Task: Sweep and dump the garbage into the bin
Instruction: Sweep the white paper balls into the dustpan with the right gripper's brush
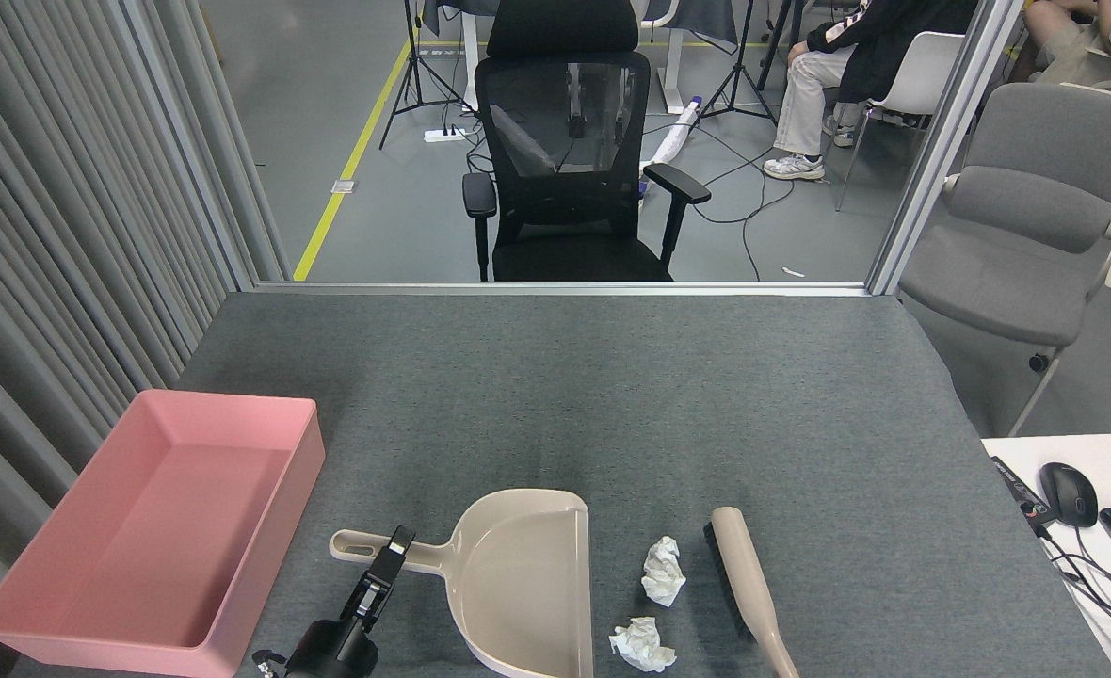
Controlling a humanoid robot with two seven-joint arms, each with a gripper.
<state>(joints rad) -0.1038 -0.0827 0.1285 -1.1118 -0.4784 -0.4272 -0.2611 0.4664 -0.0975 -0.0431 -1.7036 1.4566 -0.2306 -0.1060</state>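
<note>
Two crumpled white wads of garbage lie on the grey table, one [664, 570] just beyond the other [642, 643]. The pink bin [165, 527] sits at the front left and holds nothing. A beige dustpan [527, 584] lies left of the wads with its open mouth facing them. My left gripper [395, 546] is shut on the dustpan's handle. A beige brush [739, 579] with dark bristles stands just right of the wads, a small gap from the farther one. Its handle runs off the bottom edge, and my right gripper is out of view.
The table's right edge borders a white desk with a mouse [1069, 494] and keyboard. A black office chair [570, 160] stands beyond the far edge, and grey curtains hang along the left. The far half of the table is bare grey felt.
</note>
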